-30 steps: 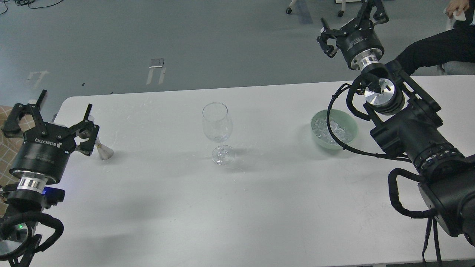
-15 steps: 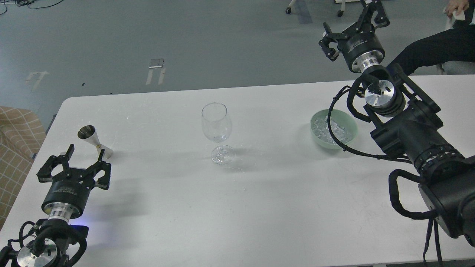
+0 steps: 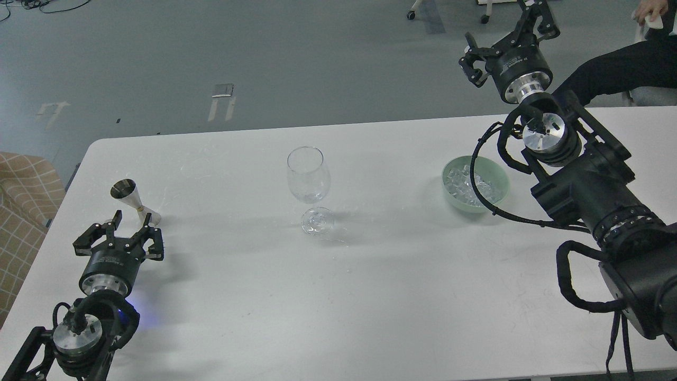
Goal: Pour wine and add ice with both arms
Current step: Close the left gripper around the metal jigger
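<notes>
A clear empty wine glass [image 3: 308, 180] stands at the table's middle. A small metal jigger [image 3: 129, 198] stands at the left; I cannot see any wine in it. A pale green bowl [image 3: 500, 182] at the right holds several clear ice cubes [image 3: 465, 185]. My left gripper [image 3: 130, 225] is open and empty, low over the table just in front of the jigger. My right gripper [image 3: 505, 39] is open and empty, raised beyond the table's far edge, behind the bowl.
The white table [image 3: 338, 296] has a rounded far-left corner and a left edge close to my left arm. A seated person [image 3: 624, 66] is at the far right. A beige checked surface [image 3: 24, 206] lies left of the table.
My left gripper has dropped from a raised position by the jigger to low over the table in front of it, uncovering the jigger. My right gripper has drifted slightly right and down.
</notes>
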Controlling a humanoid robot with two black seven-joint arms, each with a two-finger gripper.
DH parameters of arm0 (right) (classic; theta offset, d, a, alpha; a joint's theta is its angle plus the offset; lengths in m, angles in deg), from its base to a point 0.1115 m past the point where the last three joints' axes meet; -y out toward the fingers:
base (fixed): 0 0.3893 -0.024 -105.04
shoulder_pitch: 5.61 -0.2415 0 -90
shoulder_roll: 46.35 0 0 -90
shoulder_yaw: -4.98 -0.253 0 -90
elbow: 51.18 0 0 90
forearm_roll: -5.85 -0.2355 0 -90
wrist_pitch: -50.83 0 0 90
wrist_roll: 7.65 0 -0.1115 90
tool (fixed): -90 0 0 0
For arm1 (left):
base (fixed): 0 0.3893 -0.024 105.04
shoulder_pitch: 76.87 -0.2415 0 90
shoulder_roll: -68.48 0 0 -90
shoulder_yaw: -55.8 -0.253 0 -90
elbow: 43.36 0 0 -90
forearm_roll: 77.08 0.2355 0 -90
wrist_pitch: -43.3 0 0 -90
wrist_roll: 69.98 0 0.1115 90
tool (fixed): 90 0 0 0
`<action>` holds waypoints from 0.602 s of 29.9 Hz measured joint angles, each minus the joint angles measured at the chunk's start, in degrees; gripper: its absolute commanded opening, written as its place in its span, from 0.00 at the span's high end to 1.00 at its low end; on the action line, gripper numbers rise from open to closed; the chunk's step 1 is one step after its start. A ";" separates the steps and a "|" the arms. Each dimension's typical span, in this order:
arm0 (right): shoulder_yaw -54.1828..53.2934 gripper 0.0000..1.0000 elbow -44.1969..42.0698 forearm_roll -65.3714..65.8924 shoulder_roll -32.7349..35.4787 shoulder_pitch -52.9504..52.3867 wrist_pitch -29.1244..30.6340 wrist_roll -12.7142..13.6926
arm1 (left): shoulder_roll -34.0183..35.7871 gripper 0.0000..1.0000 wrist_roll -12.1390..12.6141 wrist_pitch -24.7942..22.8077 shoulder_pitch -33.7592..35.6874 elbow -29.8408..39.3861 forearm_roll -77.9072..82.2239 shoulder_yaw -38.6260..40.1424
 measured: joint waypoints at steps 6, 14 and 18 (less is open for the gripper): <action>0.78 0.00 0.00 -0.01 0.30 0.00 -0.01 0.07 | -0.01 0.45 0.07 0.00 4.50 -6.09 -0.05 0.11; 1.56 0.00 0.00 -0.04 0.32 0.00 -0.02 0.09 | 0.30 0.45 1.99 0.03 8.40 -11.14 -0.35 2.15; 1.65 0.00 -0.07 -0.03 0.18 0.03 -0.30 0.09 | 0.30 0.45 2.49 0.01 10.66 -14.19 -0.36 2.36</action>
